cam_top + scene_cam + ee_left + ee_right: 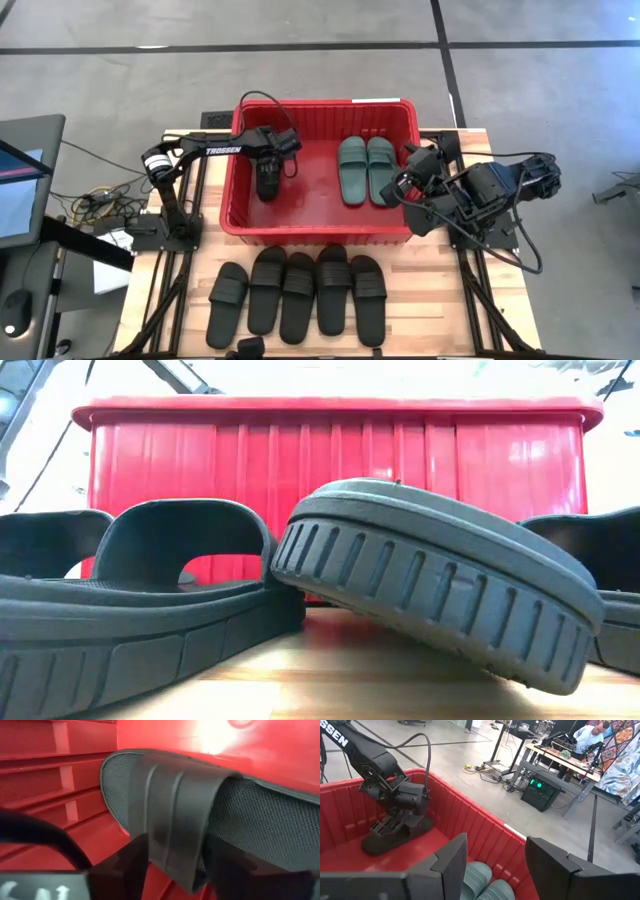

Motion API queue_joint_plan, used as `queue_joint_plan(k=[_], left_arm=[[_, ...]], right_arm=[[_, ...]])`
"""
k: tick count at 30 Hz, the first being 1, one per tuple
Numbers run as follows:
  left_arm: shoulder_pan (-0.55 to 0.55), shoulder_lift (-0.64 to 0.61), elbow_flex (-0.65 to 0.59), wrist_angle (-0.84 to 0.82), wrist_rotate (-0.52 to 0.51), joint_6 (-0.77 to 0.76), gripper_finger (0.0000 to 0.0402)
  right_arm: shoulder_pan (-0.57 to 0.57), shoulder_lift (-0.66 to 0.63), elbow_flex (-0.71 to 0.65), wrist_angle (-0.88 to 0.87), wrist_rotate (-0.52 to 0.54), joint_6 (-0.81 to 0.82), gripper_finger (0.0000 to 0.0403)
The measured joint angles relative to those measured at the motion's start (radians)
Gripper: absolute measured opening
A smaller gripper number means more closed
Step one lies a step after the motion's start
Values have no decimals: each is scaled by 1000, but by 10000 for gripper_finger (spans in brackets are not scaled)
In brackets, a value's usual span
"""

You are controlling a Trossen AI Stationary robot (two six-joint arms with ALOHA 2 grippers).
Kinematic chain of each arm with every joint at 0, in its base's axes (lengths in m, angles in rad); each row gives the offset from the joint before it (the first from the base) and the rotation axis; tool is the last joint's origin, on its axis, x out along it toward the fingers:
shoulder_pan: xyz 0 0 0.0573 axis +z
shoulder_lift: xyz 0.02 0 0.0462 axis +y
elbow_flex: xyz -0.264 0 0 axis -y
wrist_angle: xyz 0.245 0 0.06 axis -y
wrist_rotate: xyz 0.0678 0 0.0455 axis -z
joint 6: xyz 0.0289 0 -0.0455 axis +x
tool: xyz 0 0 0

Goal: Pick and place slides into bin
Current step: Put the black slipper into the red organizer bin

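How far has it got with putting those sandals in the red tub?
Done: two green slides lie side by side in the red bin. In hand: the left gripper is over a black slide on the bin floor, fingers apart astride its strap. Left: five black slides in a row on the table. The right gripper waits, open, at the bin's edge.

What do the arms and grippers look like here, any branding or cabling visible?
Both arms are dark, nearly black. The left arm carries white TROSSEN lettering on its link and sits on a black base with a silvery joint ring. Black cables loop loosely off both arms. The left gripper and right gripper each end in two flat, angular black fingers.
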Motion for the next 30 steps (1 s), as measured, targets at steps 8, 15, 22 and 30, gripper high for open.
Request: queue_joint_plan(k=[8,15,22,30], left_arm=[[0,0,0,-16,10,57,189],[0,0,10,-29,58,68,190],[-1,0,13,-59,86,84,190],[-6,0,83,-174,134,59,190]], right_arm=[[0,0,0,0,-43,0,186],[1,0,0,0,-52,0,186],[1,0,0,0,-55,0,186],[1,0,0,0,-55,-1,186]])
